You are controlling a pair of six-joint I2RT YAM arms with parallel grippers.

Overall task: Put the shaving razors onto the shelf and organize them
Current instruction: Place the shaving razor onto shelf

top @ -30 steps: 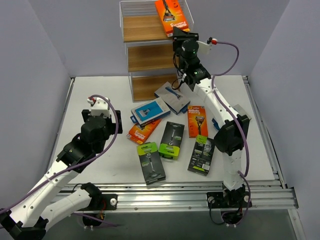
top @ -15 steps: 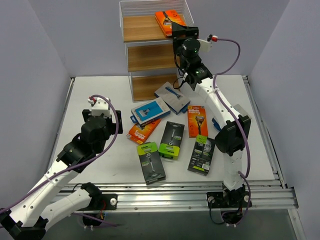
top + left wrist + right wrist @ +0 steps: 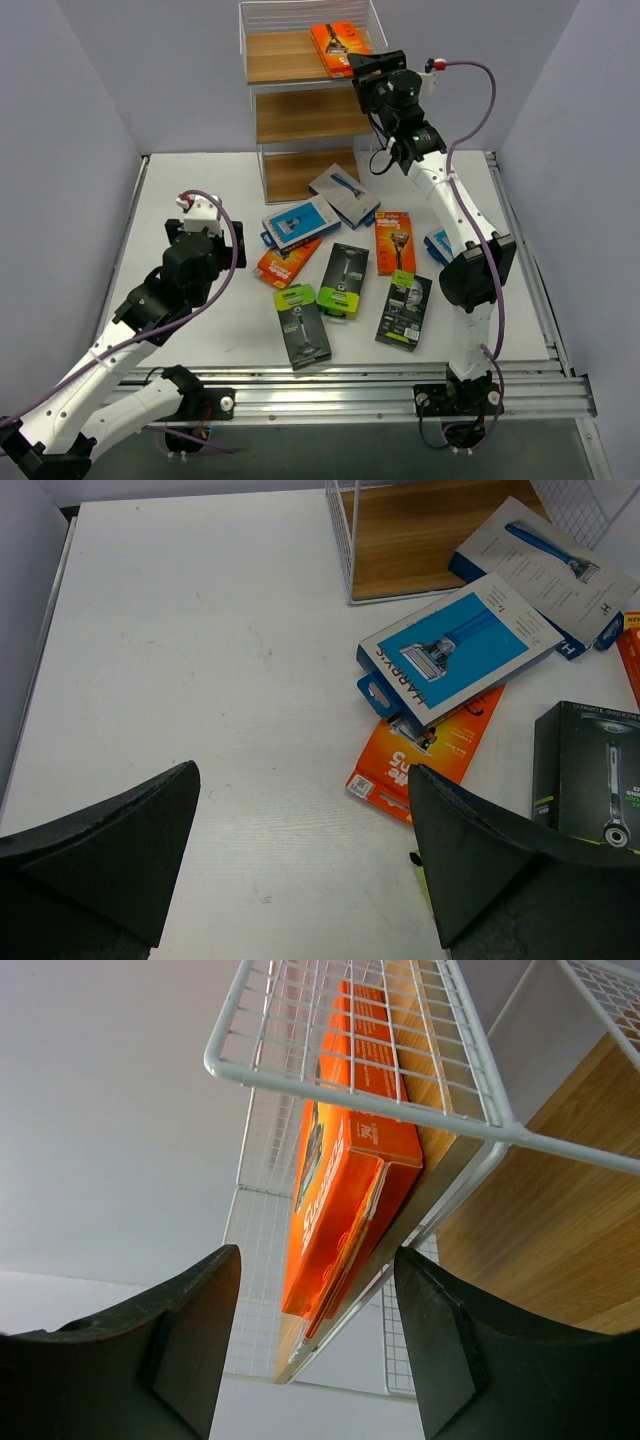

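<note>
The white table fills the overhead view, with the shelf at upper centre. The right arm reaches up to the shelf's right side. A second ago it was carrying the orange pack over the top tier. That pack now lies flat on the right end of the top board, behind the wire rail. The right gripper has let go and drawn back, its fingers partly apart with nothing between them. One razor looks placed, while the other packs wait scattered mid-table. At lower left, the left gripper hangs wide open and empty above bare tabletop.
</note>
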